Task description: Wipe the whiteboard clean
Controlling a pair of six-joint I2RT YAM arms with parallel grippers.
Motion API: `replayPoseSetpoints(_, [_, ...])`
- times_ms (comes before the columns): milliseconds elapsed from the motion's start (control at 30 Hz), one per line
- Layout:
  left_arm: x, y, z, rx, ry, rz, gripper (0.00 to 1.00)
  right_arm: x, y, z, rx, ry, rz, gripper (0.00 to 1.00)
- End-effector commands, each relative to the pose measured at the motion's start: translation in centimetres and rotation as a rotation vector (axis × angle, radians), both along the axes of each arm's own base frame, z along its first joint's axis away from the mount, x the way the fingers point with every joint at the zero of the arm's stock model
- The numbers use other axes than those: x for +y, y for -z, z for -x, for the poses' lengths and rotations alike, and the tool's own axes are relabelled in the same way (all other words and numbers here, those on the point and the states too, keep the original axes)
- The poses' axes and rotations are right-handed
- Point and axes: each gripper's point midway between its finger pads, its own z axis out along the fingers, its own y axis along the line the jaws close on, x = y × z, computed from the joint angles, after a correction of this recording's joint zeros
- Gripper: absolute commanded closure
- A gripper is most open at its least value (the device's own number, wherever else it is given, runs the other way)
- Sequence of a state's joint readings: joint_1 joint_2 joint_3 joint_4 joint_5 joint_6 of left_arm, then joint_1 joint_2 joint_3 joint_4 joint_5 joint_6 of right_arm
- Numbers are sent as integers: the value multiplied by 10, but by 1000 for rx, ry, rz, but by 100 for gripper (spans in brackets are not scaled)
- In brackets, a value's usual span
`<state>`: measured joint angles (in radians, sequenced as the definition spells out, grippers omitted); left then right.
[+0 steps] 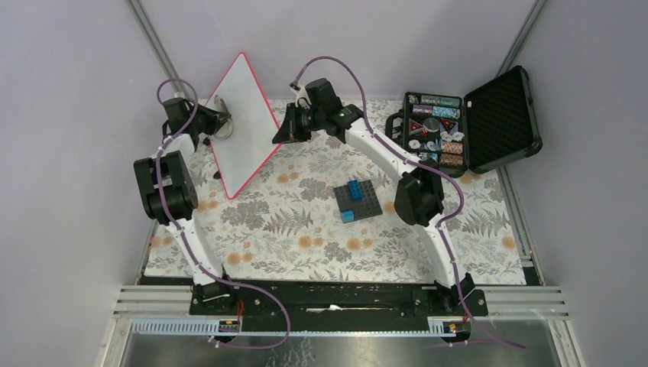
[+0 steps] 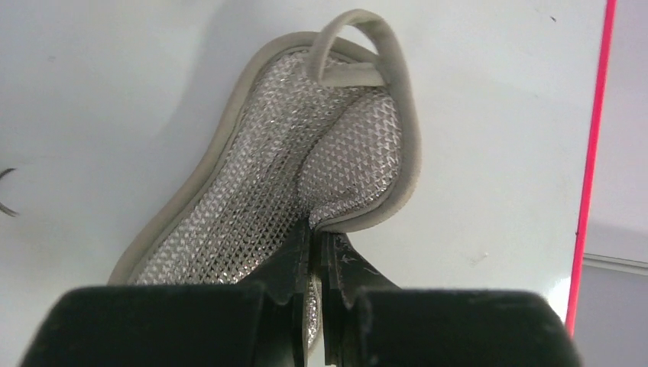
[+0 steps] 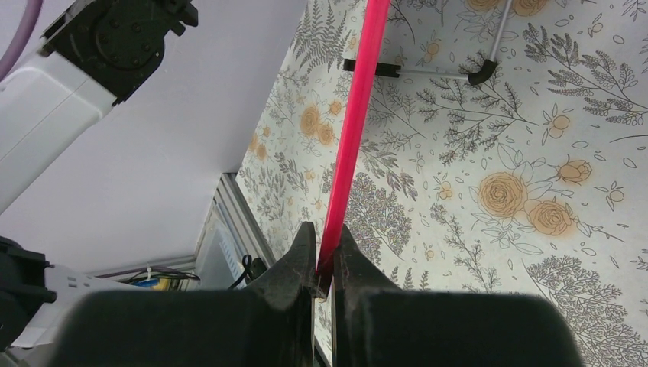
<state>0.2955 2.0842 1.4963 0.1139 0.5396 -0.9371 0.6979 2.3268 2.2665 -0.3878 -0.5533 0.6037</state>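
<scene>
The whiteboard [image 1: 243, 126], white with a thin red-pink frame, stands tilted on one corner at the back left of the table. My right gripper [image 1: 281, 134] is shut on its right corner; in the right wrist view the red frame edge [image 3: 356, 115] runs between the closed fingers of the gripper [image 3: 327, 238]. My left gripper [image 1: 216, 122] is shut on a silvery mesh cloth with a beige hem and loop [image 2: 306, 168], which lies against the board's white face [image 2: 497, 115]. A bit of black writing [image 2: 6, 195] shows at the left edge. The frame [image 2: 592, 153] shows on the right.
A dark baseplate [image 1: 359, 200] with blue bricks [image 1: 355, 189] lies mid-table on the floral cloth [image 1: 306, 229]. An open black foam-lined case [image 1: 500, 118] holding chips [image 1: 432, 134] stands at the back right. A thin metal stand [image 3: 458, 73] lies on the cloth beside the board.
</scene>
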Motion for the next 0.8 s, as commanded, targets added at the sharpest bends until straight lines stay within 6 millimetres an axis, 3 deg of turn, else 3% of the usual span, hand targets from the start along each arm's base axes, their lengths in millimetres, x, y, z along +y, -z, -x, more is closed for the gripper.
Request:
replayPoseSetpoints(0, [-117,-68,22,-171,282,-41,100,36,-7,53,-154,-261,-58,100])
replayPoseSetpoints(67, [-141,-96,27,-249,334,-63,100,36,-6,54,-151,-263,-56,100])
replayPoseSetpoints(167, [-165,-110,31,-291,401,-39,100,36,-8,54,-151,-263,-58,100])
replayPoseSetpoints(267, [-171,-92,28,-242,422,7,100,37,-11,56,-156,-264,-61,100])
replayPoseSetpoints(367, [-162,-71,27,-185,404,42,100,37,-14,56,-159,-258,-62,100])
replayPoseSetpoints(433, [-146,-60,26,-154,352,54,100,36,-13,56,-160,-255,-58,100])
replayPoseSetpoints(533, [-102,-48,25,-98,245,49,100,34,-13,56,-164,-247,-49,100])
replayPoseSetpoints(633, [-40,-23,30,20,81,-21,100,34,-13,55,-164,-241,-47,100])
replayPoseSetpoints(767, [39,17,59,188,-125,-67,100,36,-15,53,-158,-235,-54,100])
